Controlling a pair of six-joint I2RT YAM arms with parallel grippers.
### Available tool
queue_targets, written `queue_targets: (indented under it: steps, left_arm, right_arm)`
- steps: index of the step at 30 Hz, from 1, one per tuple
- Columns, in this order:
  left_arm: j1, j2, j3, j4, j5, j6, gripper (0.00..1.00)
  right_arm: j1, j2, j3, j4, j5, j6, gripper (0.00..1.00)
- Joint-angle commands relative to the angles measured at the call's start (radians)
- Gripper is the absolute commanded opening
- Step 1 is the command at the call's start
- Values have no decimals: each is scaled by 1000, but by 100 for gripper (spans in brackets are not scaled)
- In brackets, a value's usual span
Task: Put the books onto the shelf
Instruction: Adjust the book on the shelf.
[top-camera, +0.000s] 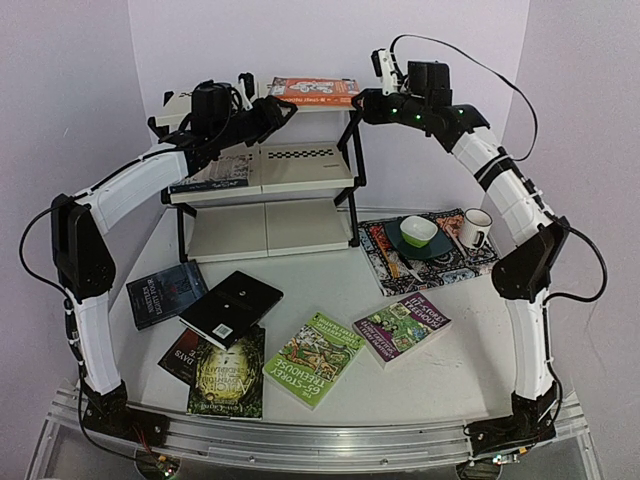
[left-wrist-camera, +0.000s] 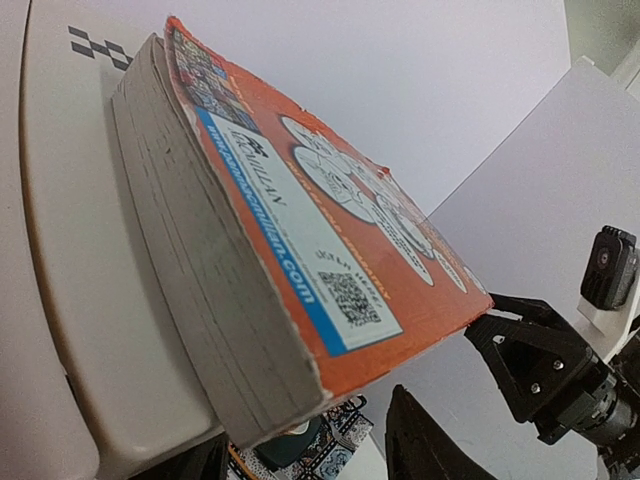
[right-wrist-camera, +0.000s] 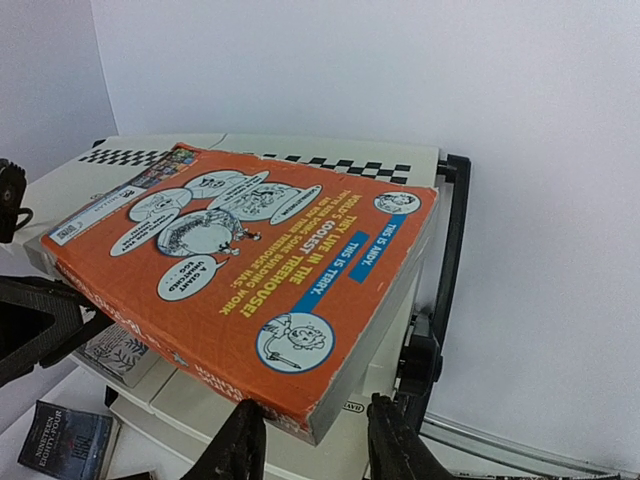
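- Near the front edge of the tabletop (top-camera: 330, 285) lie a dark green-gold book (top-camera: 228, 378), a bright green book (top-camera: 316, 358) and a purple book (top-camera: 402, 326).
- A bit farther back, toward the left edge, a black book (top-camera: 232, 305) lies beside a dark blue book (top-camera: 165, 293).
- Toward the right edge, a patterned mat (top-camera: 380, 250) holds a green bowl (top-camera: 418, 231) and a mug (top-camera: 475, 228).
- At the back stands the shelf (top-camera: 300, 165). The orange book (right-wrist-camera: 250, 260) lies on its top level, sticking out past the edge.
- The left claw (left-wrist-camera: 308, 425) has its fingers apart around one corner of the orange book. I cannot tell if it pinches.
- The right claw (right-wrist-camera: 314, 420) sits the same way at another corner. I cannot tell there either.
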Motion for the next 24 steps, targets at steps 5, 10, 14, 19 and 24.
queue_targets:
  steps: [5,10,14,19,24]
  left_arm:
    - [10,-79,-8,70,-30,25,55]
    - [24,-71,-3,71,-30,3,55]
    - [27,-67,-3,74,-33,-3,55]
    - [32,-61,-2,75,-33,-11,55]
    - [34,-58,-4,77,-34,-12,55]
  right_arm:
    - [-6,50,69,148,28,27,32]
    - [-7,67,69,196,42,29,30]
    - [-7,79,74,222,48,29,30]
    - [-8,86,72,232,53,24,31]
    - [-8,81,61,242,53,25,38]
